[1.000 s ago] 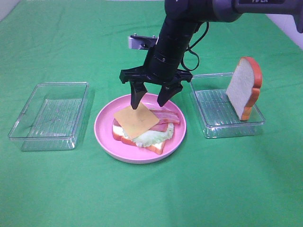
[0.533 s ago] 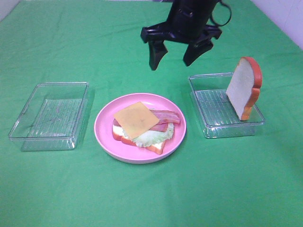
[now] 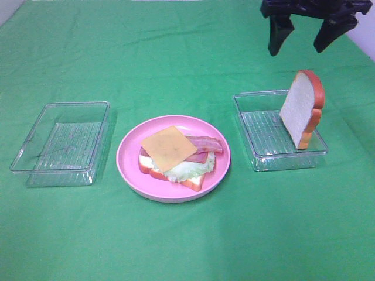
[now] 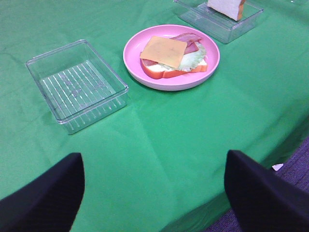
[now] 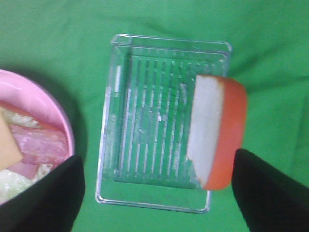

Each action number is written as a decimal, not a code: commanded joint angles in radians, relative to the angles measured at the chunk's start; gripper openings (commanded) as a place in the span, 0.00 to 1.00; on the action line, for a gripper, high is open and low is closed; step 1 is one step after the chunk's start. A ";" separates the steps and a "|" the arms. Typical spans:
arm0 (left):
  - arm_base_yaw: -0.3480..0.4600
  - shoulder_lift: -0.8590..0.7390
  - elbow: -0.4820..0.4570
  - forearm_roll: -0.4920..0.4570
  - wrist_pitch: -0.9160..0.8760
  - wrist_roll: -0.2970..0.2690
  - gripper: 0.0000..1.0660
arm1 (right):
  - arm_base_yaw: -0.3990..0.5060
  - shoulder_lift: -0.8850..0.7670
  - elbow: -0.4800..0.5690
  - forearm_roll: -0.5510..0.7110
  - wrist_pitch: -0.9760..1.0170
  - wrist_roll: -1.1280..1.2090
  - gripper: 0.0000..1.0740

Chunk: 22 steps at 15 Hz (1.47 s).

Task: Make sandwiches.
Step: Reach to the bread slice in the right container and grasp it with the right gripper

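Well, no brand, label or writing is showing anywhere. R gripper is hanging w/ jaws spread wide and holding nothing, high at the far right, above the right clear tray. L gripper is also standing wide and holding nothing, at the table's near edge, well apart from everything. Sandwich stack is sitting on the pink plate mid-table btwn the two trays: bottom bread, lettuce, bacon, w/ the cheese slice lying on top. Second bread slice is standing nearly upright in the right tray, leaning at its far right side. Left clear tray is sitting on the green cloth.
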 commanded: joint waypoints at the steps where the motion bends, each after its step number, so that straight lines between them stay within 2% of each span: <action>1: 0.001 -0.022 0.003 -0.006 -0.010 -0.002 0.72 | -0.057 0.000 0.003 -0.007 0.013 0.007 0.63; 3: 0.001 -0.022 0.003 -0.006 -0.010 -0.002 0.72 | -0.070 0.012 0.003 -0.007 0.021 0.010 0.65; 4: 0.001 -0.022 0.003 -0.006 -0.010 -0.002 0.72 | -0.071 0.046 0.003 -0.010 0.033 0.010 0.70; 5: 0.001 -0.022 0.003 -0.006 -0.010 -0.002 0.72 | -0.071 0.064 0.003 -0.012 0.033 0.018 0.72; 12: 0.001 -0.022 0.003 -0.006 -0.010 -0.002 0.72 | -0.081 0.162 0.003 -0.024 0.028 0.029 0.70; 16: 0.001 -0.022 0.003 -0.006 -0.010 -0.002 0.72 | -0.081 0.203 0.003 -0.026 0.028 0.029 0.53; 18: 0.001 -0.022 0.003 -0.006 -0.010 -0.002 0.72 | -0.081 0.206 0.003 -0.026 0.028 0.029 0.40; 20: 0.001 -0.022 0.003 -0.006 -0.010 -0.002 0.72 | -0.081 0.203 0.003 -0.028 0.031 0.029 0.16; 22: 0.001 -0.022 0.003 -0.006 -0.010 -0.002 0.72 | -0.081 0.203 0.003 -0.028 0.040 0.029 0.04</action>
